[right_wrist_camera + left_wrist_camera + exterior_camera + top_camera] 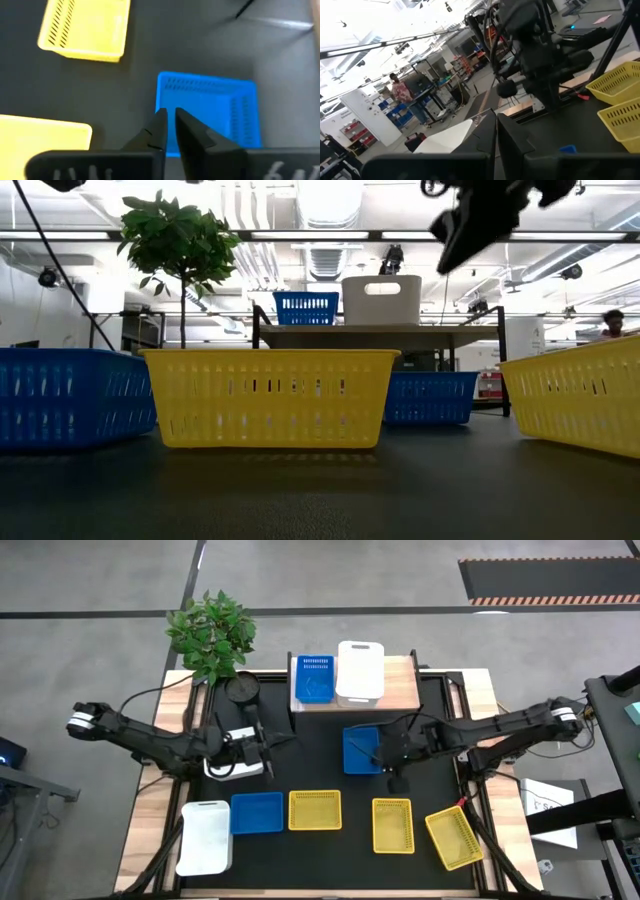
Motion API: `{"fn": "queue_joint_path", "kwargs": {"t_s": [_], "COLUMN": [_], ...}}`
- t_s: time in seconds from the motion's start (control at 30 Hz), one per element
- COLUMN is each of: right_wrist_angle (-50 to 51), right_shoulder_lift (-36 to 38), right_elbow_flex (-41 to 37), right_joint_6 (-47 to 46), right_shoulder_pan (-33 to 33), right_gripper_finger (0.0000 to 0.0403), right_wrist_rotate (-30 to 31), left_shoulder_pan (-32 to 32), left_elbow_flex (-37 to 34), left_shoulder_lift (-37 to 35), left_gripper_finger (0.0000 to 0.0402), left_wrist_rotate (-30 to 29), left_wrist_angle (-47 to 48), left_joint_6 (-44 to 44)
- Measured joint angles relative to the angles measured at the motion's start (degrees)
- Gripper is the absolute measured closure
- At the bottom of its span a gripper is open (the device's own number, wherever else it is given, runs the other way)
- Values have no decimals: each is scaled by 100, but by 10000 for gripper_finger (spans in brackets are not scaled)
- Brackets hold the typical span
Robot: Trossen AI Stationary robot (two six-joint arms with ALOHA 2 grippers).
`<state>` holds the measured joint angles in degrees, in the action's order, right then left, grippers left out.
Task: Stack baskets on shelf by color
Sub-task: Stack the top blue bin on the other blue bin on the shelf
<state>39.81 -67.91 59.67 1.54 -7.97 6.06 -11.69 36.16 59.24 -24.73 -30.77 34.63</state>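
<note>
On the wood-topped shelf (400, 690) at the table's far edge stand a blue basket (314, 678) and a white basket (360, 672), both also in the low view, blue basket (306, 308) and white basket (381, 300). A second blue basket (360, 748) rests on the black mat before the shelf. My right gripper (388, 762) hangs slightly open high above its right end, pointing down; the wrist view shows this blue basket (220, 110) beneath the gripper (171, 114). My left gripper (263, 747) is shut and level, above a white basket (228, 768) at mid-left. My left gripper stands over the right end of the white basket (447, 137). The arm hides that spot, and I cannot tell whether the fingers touch it.
Along the near side lie a white basket (205, 837), a blue basket (257, 812) and three yellow baskets (315, 810), (392, 825), (452, 837). A potted plant (212, 630) stands at the far left corner. The right part of the shelf top is bare wood.
</note>
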Motion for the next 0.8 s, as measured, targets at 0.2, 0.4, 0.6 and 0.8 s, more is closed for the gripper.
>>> {"fn": "queue_joint_path", "kwargs": {"t_s": [0.2, 0.4, 0.6, 0.8], "right_wrist_angle": [-531, -852, -927, -872], "right_shoulder_lift": [-509, -1262, -1994, -2342], "right_elbow_flex": [-392, -473, -346, -164], "right_joint_6": [-498, -396, -285, -93], "right_shoulder_pan": [-4, 2, 11, 11], "right_gripper_finger": [290, 232, 225, 288], "right_wrist_rotate": [-8, 7, 136, 147], "left_shoulder_pan": [1, 1, -2, -6], "left_elbow_flex": [13, 13, 13, 13], "left_shoulder_lift": [42, 40, 40, 50], "left_gripper_finger": [402, 402, 402, 402], "left_wrist_rotate": [-3, -7, -28, -28], "left_wrist_angle": [-39, -27, -22, -22], "left_joint_6": [2, 6, 11, 11]}}
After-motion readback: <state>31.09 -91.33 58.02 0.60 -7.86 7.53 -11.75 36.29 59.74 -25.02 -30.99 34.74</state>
